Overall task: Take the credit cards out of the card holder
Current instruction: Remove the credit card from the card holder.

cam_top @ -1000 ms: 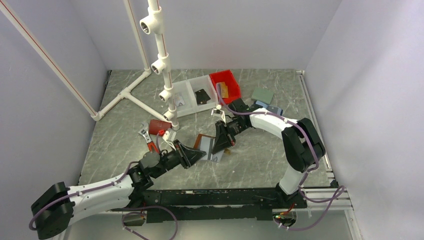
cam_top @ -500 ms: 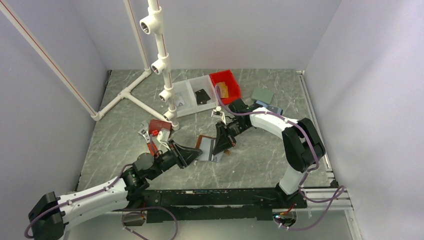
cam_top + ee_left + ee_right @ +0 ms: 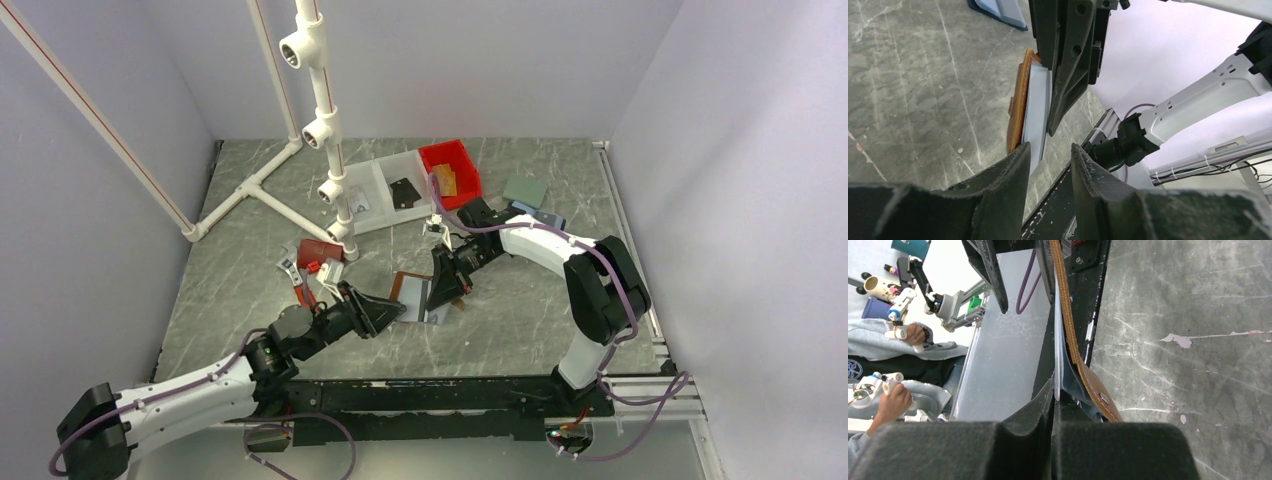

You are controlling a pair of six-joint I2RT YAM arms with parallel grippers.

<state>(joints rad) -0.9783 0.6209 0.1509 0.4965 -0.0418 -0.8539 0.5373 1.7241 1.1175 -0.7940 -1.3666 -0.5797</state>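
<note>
The card holder [image 3: 410, 288], brown leather with a pale blue inner panel, is held on edge at mid table. My right gripper [image 3: 447, 288] is shut on its pale panel. In the right wrist view the fingers [image 3: 1054, 390] pinch a thin pale edge [image 3: 1056, 375], with the brown flap [image 3: 1068, 330] just right of it. I cannot tell whether that edge is panel or credit card; no credit cards show apart from the holder. My left gripper [image 3: 392, 308] is open, just left of the holder. In the left wrist view its gap [image 3: 1050, 150] is empty, with one fingertip [image 3: 1023, 150] by the pale panel [image 3: 1037, 110].
A red bin [image 3: 450, 170] and a clear tray [image 3: 385, 190] holding a flat black piece stand at the back. A dark red box [image 3: 318, 250] and a wrench [image 3: 292, 278] lie to the left by the white pipe stand [image 3: 330, 150]. A blue case [image 3: 535, 213] lies at the right.
My left gripper has opened and drawn back a little to the left from the holder's edge, and the left arm has dropped back. The right gripper has kept its hold in place.
</note>
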